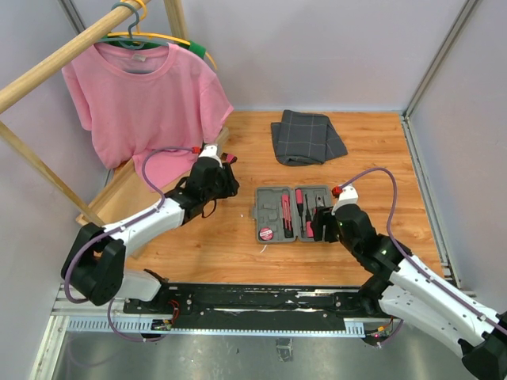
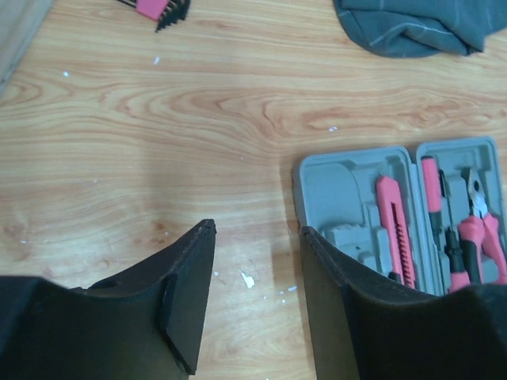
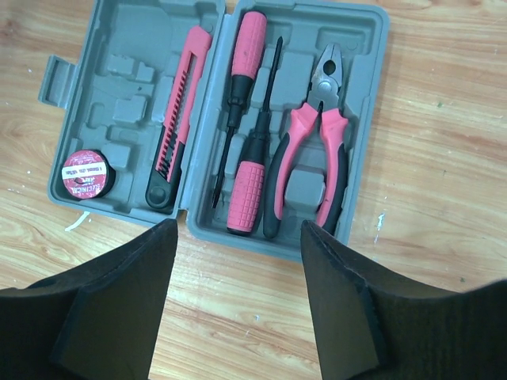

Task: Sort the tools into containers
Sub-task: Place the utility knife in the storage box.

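An open grey tool case (image 1: pixel 291 212) (image 3: pixel 360 47) (image 2: pixel 317 178) lies mid-table. It holds a pink utility knife (image 3: pixel 181 119), two pink-handled screwdrivers (image 3: pixel 245 186), pink pliers (image 3: pixel 321 134) and a roll of tape (image 3: pixel 87 176). My right gripper (image 3: pixel 238 237) (image 1: pixel 318 226) hovers open just off the case's near edge, nothing between its fingers. Left of the case, my left gripper (image 2: pixel 257 233) (image 1: pixel 226 180) is open over bare wood. A pink hex-key set (image 2: pixel 154 9) (image 1: pixel 230 158) lies on the table beyond it.
A folded grey cloth (image 1: pixel 306 136) (image 2: pixel 412 28) lies at the back of the table. A pink T-shirt (image 1: pixel 142 99) hangs from a wooden rack (image 1: pixel 55 63) at the left. Grey walls enclose the wooden table (image 1: pixel 380 158).
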Controlling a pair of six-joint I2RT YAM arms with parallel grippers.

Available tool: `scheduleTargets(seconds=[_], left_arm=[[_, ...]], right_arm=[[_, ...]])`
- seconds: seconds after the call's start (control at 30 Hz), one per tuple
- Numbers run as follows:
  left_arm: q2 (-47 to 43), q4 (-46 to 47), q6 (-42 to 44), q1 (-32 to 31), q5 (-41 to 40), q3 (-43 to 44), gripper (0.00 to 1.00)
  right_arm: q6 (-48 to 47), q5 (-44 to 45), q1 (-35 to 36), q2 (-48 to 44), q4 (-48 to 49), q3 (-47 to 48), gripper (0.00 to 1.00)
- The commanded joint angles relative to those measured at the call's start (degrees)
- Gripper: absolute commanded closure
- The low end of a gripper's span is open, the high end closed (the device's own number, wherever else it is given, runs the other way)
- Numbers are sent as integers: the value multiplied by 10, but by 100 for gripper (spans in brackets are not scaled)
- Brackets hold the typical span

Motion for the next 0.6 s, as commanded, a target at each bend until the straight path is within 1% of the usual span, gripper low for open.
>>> scheduleTargets(seconds=[0.0, 0.1, 0.27, 0.57], left_arm=[[29, -28, 22, 3, -56, 45, 46], [63, -40, 27, 3, -78, 86, 42], [136, -62, 23, 3, -132, 158, 38], [300, -117, 4, 3, -209, 324, 37]], right_arm=[[16, 27, -6, -33, -3, -17, 35], [21, 20, -6, -44, -3, -24, 34], [24, 3, -7, -41, -4, -36, 34], [22, -17, -7, -12, 3, -38, 32]])
